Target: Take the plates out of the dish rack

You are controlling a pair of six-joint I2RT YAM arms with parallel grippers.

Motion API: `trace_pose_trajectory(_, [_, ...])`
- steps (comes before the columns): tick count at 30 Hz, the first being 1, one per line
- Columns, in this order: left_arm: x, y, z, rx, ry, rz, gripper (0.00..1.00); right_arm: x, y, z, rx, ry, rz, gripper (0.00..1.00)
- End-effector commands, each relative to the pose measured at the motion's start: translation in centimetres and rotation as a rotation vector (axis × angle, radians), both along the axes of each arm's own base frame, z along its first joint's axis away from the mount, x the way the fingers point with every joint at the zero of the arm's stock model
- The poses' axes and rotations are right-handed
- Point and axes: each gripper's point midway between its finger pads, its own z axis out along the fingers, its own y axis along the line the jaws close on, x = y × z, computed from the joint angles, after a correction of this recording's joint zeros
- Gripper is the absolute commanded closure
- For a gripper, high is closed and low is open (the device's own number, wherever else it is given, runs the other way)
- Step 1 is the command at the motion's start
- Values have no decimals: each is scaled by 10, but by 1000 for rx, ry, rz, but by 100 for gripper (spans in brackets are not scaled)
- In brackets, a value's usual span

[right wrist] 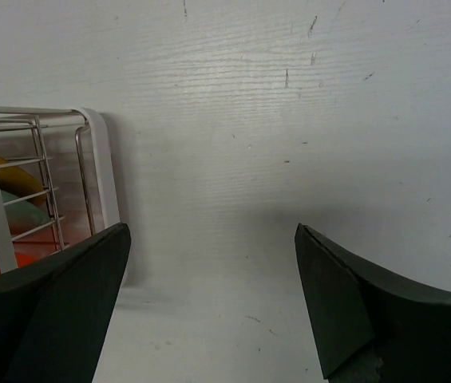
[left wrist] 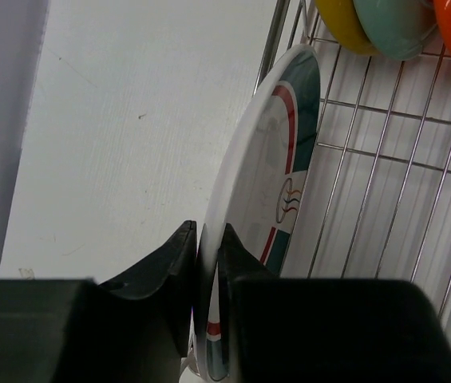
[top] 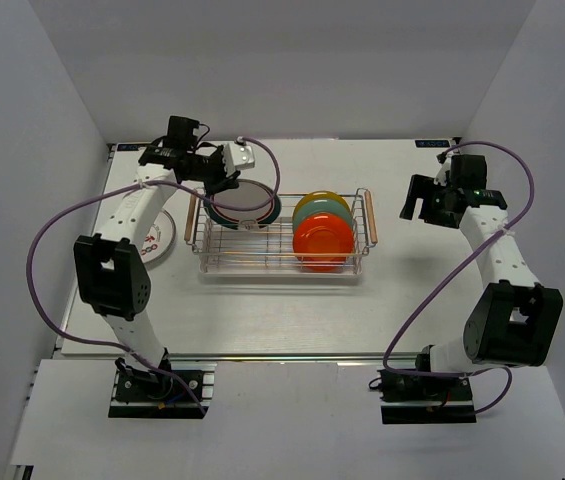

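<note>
White china w/ red print and a dark teal rim: that's the printed plate (left wrist: 273,152) my left pincer (left wrist: 207,239) is closed on, a finger on each face of its edge, no gap showing. It stands tilted at the left end of the dish rack (top: 262,250), leaning on the wires.

Step in hand, as I read it: set it in the rack and let go. To do that well I'd lower it along the plate's own plane, down between the wires, no twist, since the bite is on the rim only and the plate could pivot or slip. Go slow till the lower edge is resting in the rack, then open the pincer.

Rack contents otherwise: three small plates bunched at the right end, w/ the yellow plate (top: 314,198) at the back, teal plate (top: 340,208) mid, orange plate (top: 323,242) nearest the arm bases. A second white plate (top: 165,238) lies flat on the worktop left of the rack, partly under my left arm. My right pincer (right wrist: 209,239) hangs wide open, empty, near the rack's right handle (top: 370,218), not touching.
</note>
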Motion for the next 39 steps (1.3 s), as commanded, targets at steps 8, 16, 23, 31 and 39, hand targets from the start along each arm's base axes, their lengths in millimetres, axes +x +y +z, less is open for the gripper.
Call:
trace_pose_trajectory(8, [-17,-2,64,-27,-255,-65,89,6,3,33,7,-89,6,11])
trace_pose_trajectory(16, [-31,1,106,-56,-345,-53,92,3,6,40,19,-120,14,11])
trace_pose_trajectory(23, [-48,-2,166,-189,-441,-2,99,-3,10,57,25,-187,41,11])
trace_pose_trajectory(31, [-29,30,254,-750,-357,545,100,-11,18,65,62,-235,62,11])
trace_pose_trajectory(39, [-22,157,202,-1115,-199,1512,100,-16,20,71,87,-253,31,11])
